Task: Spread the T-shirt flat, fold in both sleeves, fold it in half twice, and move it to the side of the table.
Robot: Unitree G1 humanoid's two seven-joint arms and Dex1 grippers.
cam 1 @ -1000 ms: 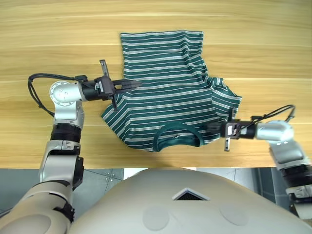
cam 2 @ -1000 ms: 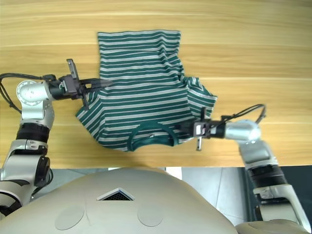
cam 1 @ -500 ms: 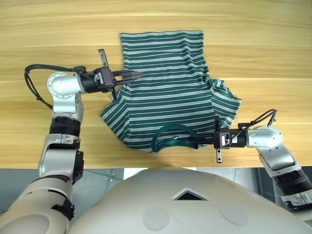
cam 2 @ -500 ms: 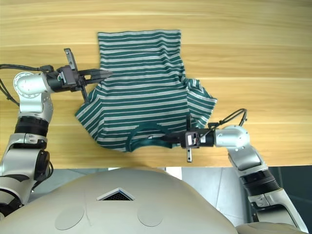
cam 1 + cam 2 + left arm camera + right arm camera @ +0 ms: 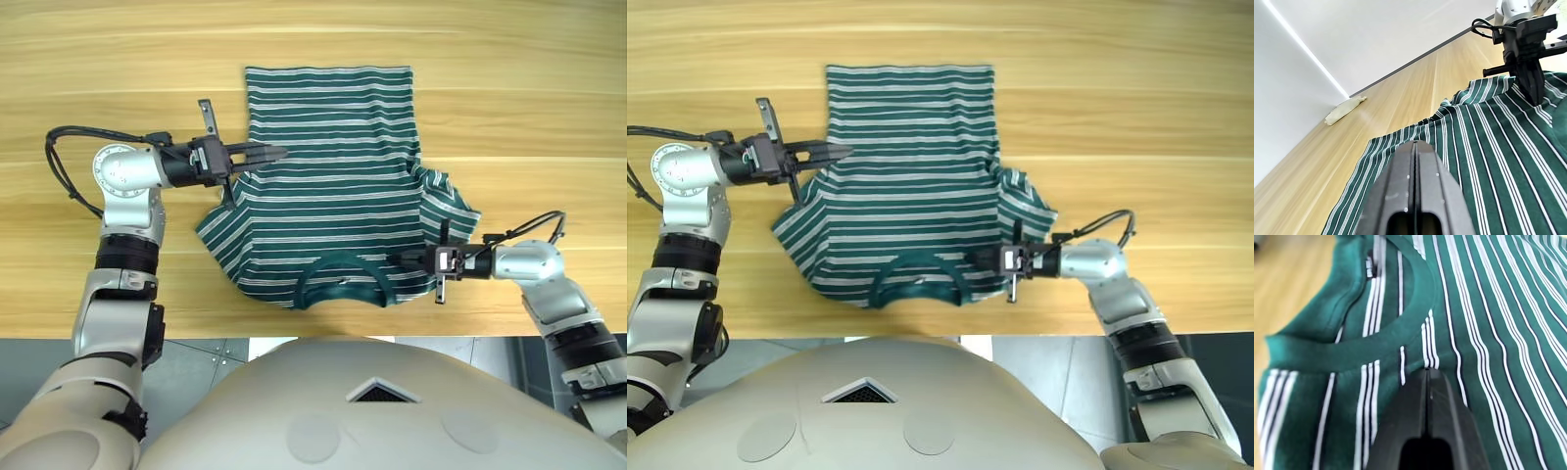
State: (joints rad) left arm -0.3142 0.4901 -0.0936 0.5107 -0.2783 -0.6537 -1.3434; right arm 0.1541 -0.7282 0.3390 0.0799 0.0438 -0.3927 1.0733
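A green T-shirt [image 5: 333,166] with white stripes lies on the wooden table [image 5: 118,59], hem at the far side and collar [image 5: 338,279] at the near edge. Its right sleeve [image 5: 446,196] is bunched up. The left sleeve [image 5: 220,230] lies spread out. My left gripper [image 5: 276,152] is shut, its tips over the shirt's left side below the armpit; the same gripper [image 5: 1415,144] points across the striped cloth. My right gripper [image 5: 397,260] is shut, its tips on the shirt's right shoulder beside the collar; up close this gripper [image 5: 1427,374] rests against the collar band [image 5: 1352,350].
Bare wood surrounds the shirt on the left, right and far sides. The near table edge [image 5: 196,336] runs just below the collar. A small beige bundle [image 5: 1345,110] lies by the wall at the table's far edge.
My right gripper swung in over the collar, then drew back toward the right shoulder. The collar and lower shirt slid slightly left. My left gripper edged up and now holds still.
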